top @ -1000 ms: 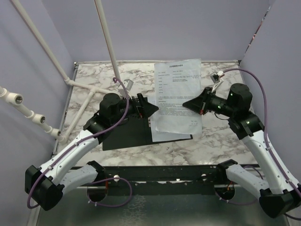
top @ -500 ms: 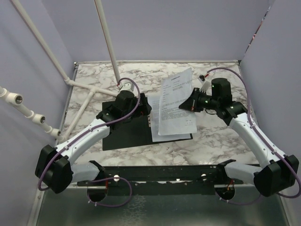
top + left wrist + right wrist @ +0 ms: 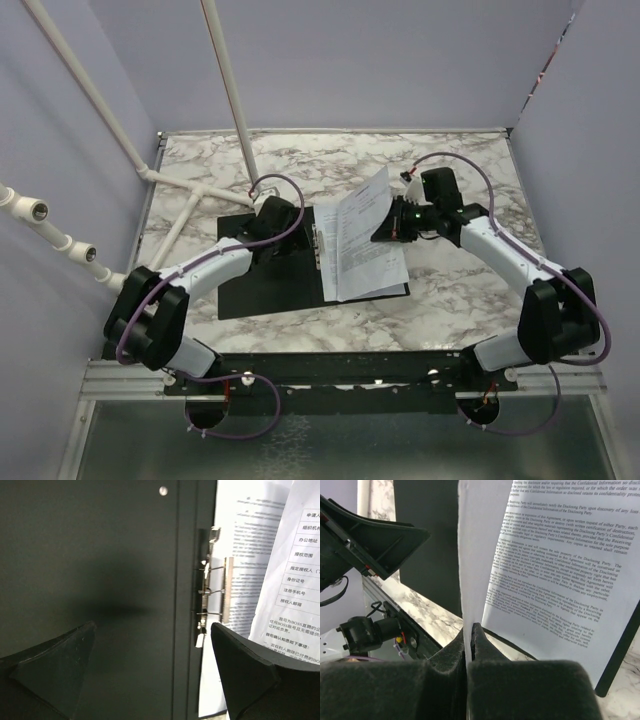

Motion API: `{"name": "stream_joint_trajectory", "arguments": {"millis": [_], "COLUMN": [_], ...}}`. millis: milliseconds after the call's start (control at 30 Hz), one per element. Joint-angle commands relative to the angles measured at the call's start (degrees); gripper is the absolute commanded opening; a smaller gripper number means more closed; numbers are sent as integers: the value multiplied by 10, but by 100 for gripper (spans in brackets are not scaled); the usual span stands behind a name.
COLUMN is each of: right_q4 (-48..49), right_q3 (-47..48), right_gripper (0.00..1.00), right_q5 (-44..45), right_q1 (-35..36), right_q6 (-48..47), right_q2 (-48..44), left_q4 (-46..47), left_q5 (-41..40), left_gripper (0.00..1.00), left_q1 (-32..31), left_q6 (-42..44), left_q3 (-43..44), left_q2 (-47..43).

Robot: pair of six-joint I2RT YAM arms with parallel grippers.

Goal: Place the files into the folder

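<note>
The folder [image 3: 262,288] lies open on the marble table, black inside up, with its silver clip [image 3: 210,591] along the spine. One printed sheet of the files [image 3: 368,272] rests on the folder's right half. My right gripper [image 3: 470,631] is shut on the edge of another sheet [image 3: 481,550] and holds it tilted up over that half. My left gripper [image 3: 152,630] hovers open over the black inside, its right finger [image 3: 247,672] just in front of the clip, with nothing between its fingers.
White pipes [image 3: 190,195] cross the table's back left corner and rise behind my left arm. Purple walls close in both sides. A black rail [image 3: 330,365] runs along the near edge. Bare marble [image 3: 465,290] shows to the right of the folder.
My right gripper has carried its sheet left and lowered it over the folder. My left gripper has opened wider and come down toward the folder.
</note>
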Motion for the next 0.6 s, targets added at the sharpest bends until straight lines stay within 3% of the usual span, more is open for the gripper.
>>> {"name": "stream_joint_trajectory", "arguments": {"millis": [0,567], "right_q4": [36,98], "right_q3": [1,22], "right_gripper": [0,0], "right_q5": [-54,-109], "right_q1": [3,-2], "right_q6": [-14,2], "right_q2": [41,146], "left_q4": [-1,19], "left_q5": [-29,-27], "left_gripper": [99,99], "left_q1": [1,1], "left_q6": [-10,-5], "left_q3": [-9,-35], "left_q2": [34,91]}}
